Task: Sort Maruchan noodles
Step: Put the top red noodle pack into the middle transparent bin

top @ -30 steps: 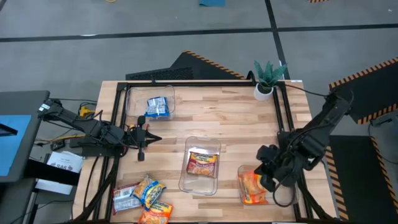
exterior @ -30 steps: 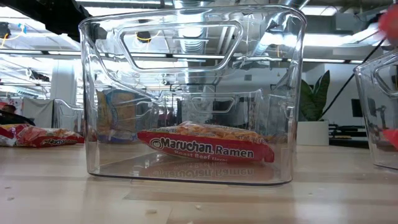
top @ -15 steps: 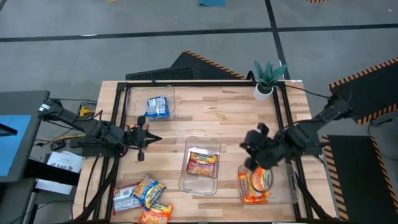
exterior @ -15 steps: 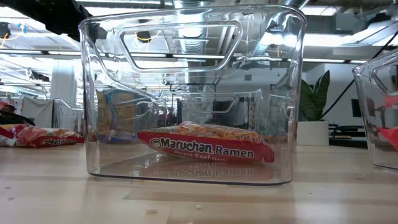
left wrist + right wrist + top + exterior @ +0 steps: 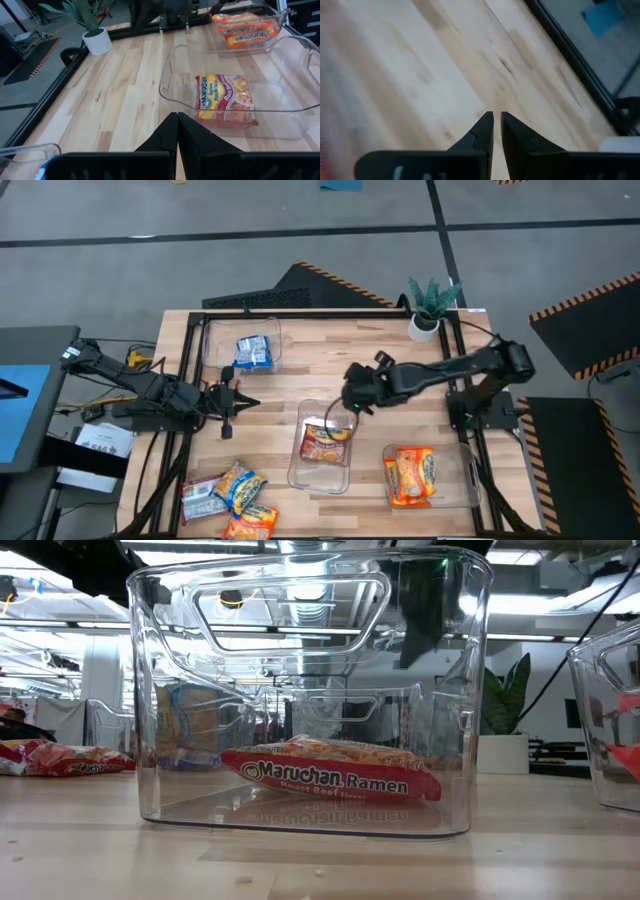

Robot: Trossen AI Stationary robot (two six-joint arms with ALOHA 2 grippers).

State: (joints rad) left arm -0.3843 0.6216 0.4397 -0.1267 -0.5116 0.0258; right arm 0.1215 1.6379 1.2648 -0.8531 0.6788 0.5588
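Observation:
Three clear bins stand on the wooden table. The far-left bin holds a blue Maruchan packet. A red-brown packet lies flat in the middle bin. The near-right bin holds orange packets. Three loose packets lie on the table at the near left corner. My right gripper hangs above the middle bin's far rim, its fingers a narrow gap apart with nothing between them. My left gripper waits shut at the left edge, also empty.
A potted plant stands at the far right corner. Black frame rails run along the table's far, left and right edges. Bare wood lies between the far-left bin and the plant.
My right gripper has swung from above the near-right bin toward the table's left and far side, turning as it went, and now hangs over the middle bin's far rim. The orange packets in the near-right bin, partly covered before, now show whole.

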